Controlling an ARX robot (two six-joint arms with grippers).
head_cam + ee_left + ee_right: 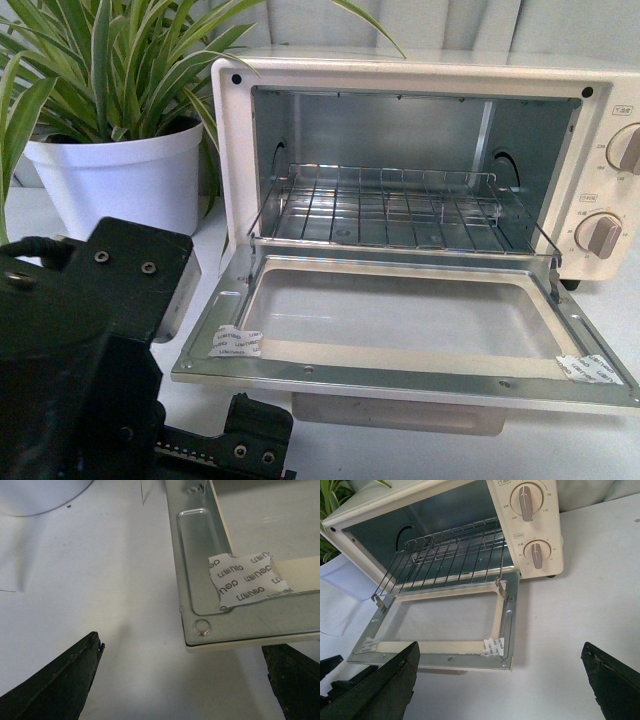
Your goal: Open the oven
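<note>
The front view is looking closely into the open oven (420,140). The left wrist view is hovering right above its lowered door (200,570), at the corner away from the knobs (525,500). The right wrist view, farther back, is sharing that door.

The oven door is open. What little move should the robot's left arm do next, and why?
Probably draw the left fingers straight back from the oven door. The door lies fully down, the wire rack is exposed, and those fingers are open and hold nothing, so the opening looks finished.
</note>
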